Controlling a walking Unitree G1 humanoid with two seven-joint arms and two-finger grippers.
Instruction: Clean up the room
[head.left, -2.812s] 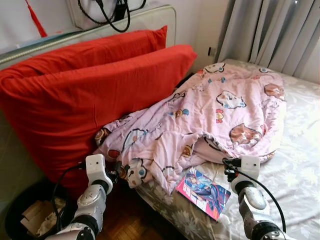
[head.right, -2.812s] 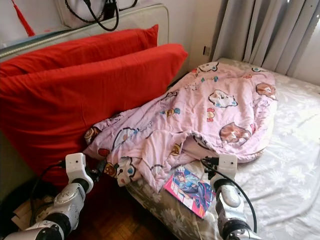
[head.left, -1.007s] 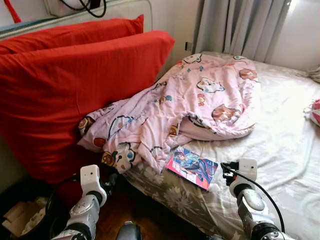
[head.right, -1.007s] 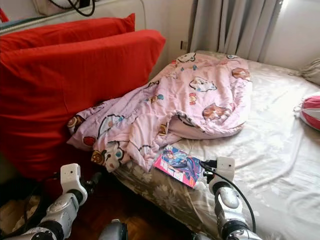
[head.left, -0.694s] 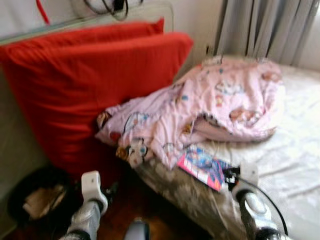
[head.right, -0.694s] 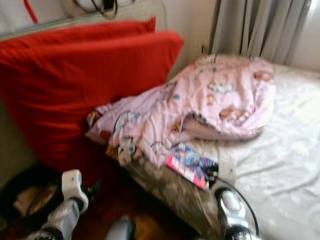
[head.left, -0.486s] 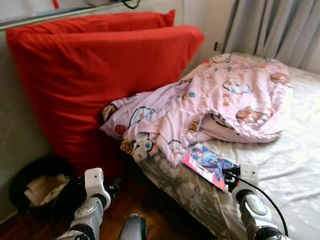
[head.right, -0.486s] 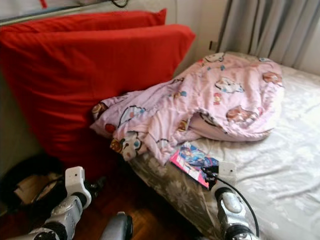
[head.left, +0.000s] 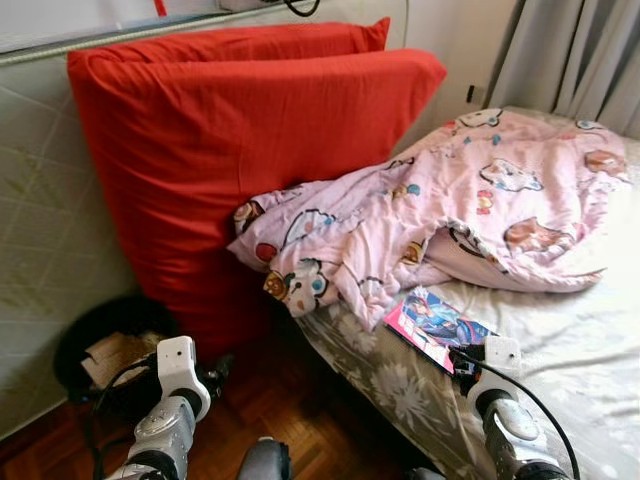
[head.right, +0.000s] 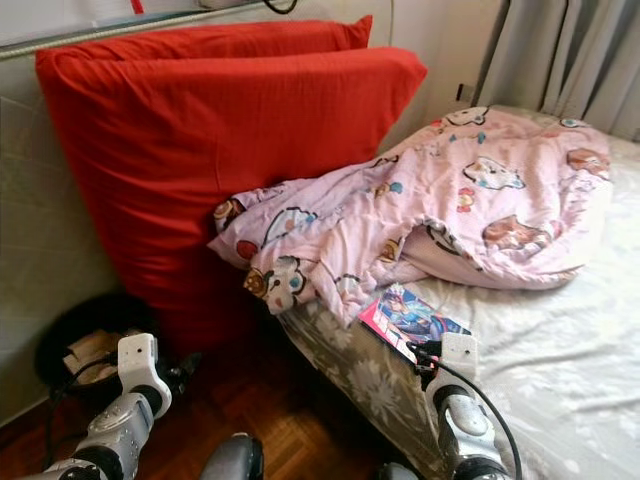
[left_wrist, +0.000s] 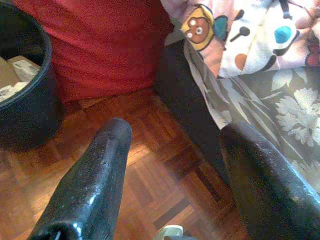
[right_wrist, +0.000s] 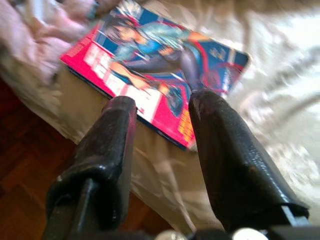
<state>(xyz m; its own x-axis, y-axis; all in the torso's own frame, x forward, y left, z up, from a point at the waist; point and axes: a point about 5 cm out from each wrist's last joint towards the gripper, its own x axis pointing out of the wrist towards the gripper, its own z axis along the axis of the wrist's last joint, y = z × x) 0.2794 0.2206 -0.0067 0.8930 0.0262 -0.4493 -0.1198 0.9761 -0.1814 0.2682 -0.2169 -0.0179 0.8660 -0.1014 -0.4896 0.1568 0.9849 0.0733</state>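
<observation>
A bright comic magazine (head.left: 437, 326) lies flat on the bed near its edge, just below a crumpled pink cartoon blanket (head.left: 470, 215). My right gripper (head.left: 458, 359) hovers at the magazine's near corner, open, its fingers (right_wrist: 117, 130) straddling the cover (right_wrist: 150, 65) without gripping it. Lower down, my left gripper (left_wrist: 177, 130) is open over the wooden floor (left_wrist: 150, 175), beside the bed's side, holding nothing.
Two big red pillows (head.left: 250, 130) lean against the padded wall at the head of the bed. A black bin (head.left: 100, 345) with crumpled paper stands on the floor below them, left of my left arm. The flowered sheet (head.right: 560, 360) stretches right; curtains (head.right: 560, 50) hang behind.
The whole picture has slid rightward as the camera turned left, so the bin and wall panel show more. Both grippers have moved lower; the right one stays at the magazine.
</observation>
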